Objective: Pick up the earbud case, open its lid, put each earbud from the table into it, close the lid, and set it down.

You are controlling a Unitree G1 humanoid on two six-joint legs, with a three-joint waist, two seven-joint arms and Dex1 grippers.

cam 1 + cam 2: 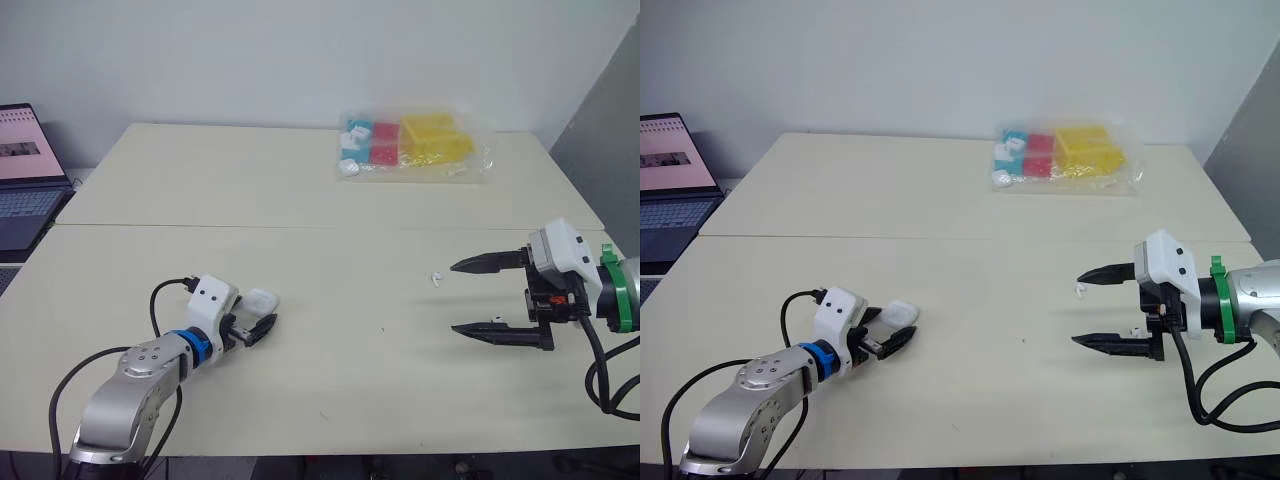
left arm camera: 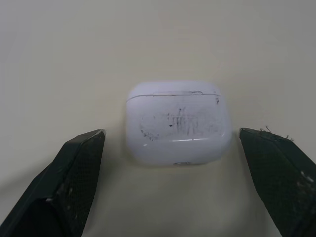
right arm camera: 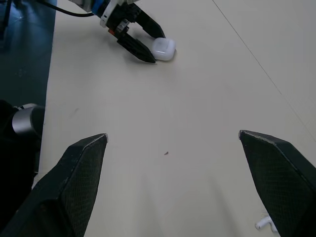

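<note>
Left gripper spread around the earbud case, not yet touching it.

The left gripper (image 1: 256, 318) is spread wide, with one finger on either side of the earbud case (image 2: 177, 123), which lies shut on the table (image 1: 330, 400). The case looks small, hard, glossy and probably light, so it could squirt free; pinching below the lid seam seems safest. Well apart from the case, the right gripper (image 1: 456, 297) hangs spread beside an earbud (image 1: 436, 278).

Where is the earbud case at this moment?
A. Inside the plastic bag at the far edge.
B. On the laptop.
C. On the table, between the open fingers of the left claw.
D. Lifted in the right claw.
C: the earbud case lies on the table, with the left claw open around it and neither finger touching it.
</note>
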